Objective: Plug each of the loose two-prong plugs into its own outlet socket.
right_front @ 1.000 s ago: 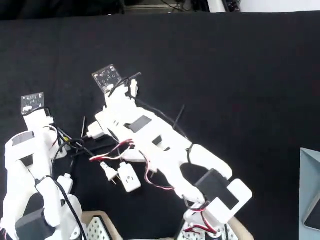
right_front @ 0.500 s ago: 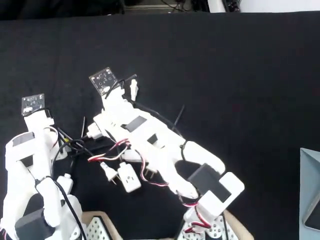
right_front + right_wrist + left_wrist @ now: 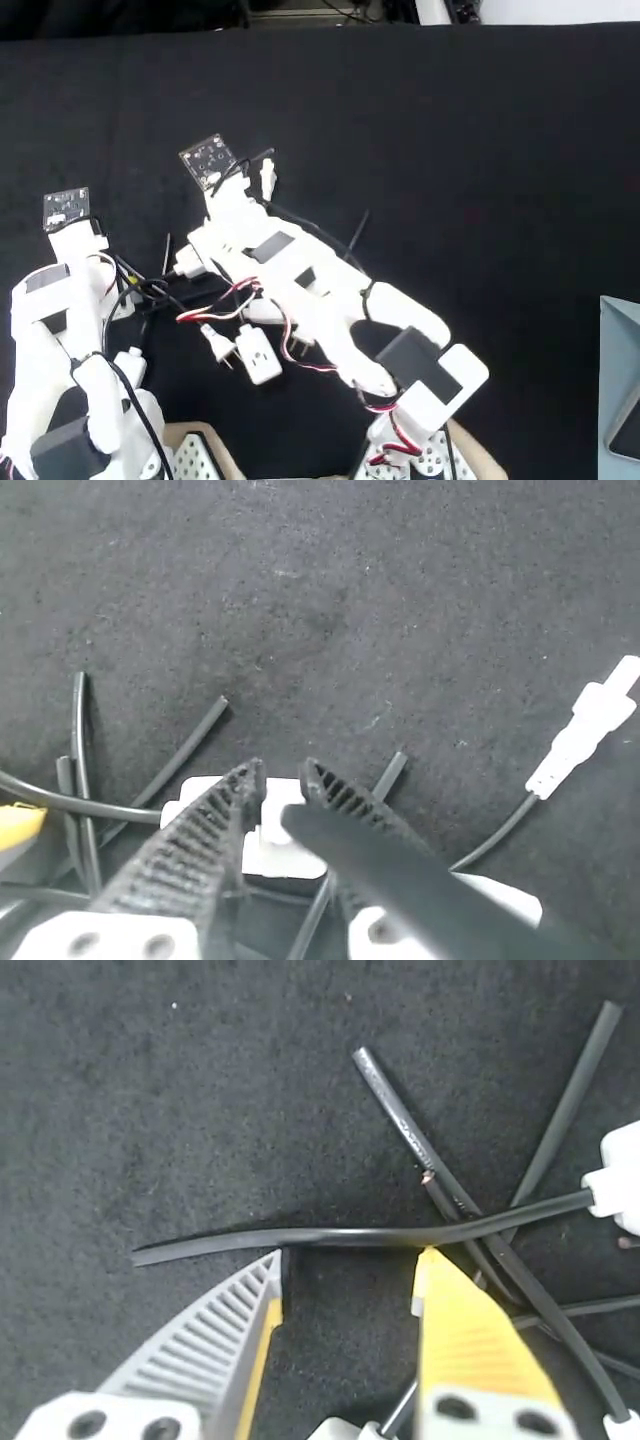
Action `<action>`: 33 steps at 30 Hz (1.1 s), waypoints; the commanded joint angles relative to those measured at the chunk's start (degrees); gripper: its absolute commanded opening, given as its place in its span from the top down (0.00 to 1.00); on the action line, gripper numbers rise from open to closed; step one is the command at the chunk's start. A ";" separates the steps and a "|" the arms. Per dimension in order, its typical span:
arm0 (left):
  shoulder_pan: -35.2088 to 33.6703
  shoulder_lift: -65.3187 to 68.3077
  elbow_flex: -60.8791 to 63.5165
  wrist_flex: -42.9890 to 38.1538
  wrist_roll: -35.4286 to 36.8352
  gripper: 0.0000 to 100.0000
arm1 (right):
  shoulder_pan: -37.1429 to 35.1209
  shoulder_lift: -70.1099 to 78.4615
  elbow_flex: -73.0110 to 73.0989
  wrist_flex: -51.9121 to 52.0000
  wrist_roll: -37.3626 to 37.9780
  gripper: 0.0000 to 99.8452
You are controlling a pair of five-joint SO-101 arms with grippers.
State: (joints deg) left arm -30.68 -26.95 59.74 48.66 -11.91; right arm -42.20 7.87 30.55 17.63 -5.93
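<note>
My right gripper has its black fingers nearly together over a white plug, which lies among black cables. In the high view the same plug sits at the right gripper, left of table centre. My left gripper stands open, its tips at a black cable lying across them on the mat. A two-prong plug lies on the mat beside a white outlet socket block, below the right arm. Another small white plug lies at the far side of the right arm, its body on the bare cloth.
Tangled black cables lie between the two arms, along with red and white arm wires. A grey box stands at the right edge. Black cloth covers the table.
The right arm has shifted slightly to the left, with its elbow moving left. The left arm has not moved.
</note>
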 commanded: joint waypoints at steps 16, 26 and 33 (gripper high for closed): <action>-0.48 -0.09 -0.31 -0.88 0.26 0.78 | 1.67 -0.92 -1.36 -0.35 0.53 0.99; -0.48 -0.09 -0.31 -0.88 0.26 0.78 | -0.26 1.19 -2.24 1.05 0.62 0.99; -0.48 -0.09 -0.31 -0.88 0.26 0.78 | -0.88 6.46 -6.64 6.15 0.62 0.99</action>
State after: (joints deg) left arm -30.68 -26.95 59.74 48.66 -11.91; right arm -41.67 13.41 25.10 21.41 -5.93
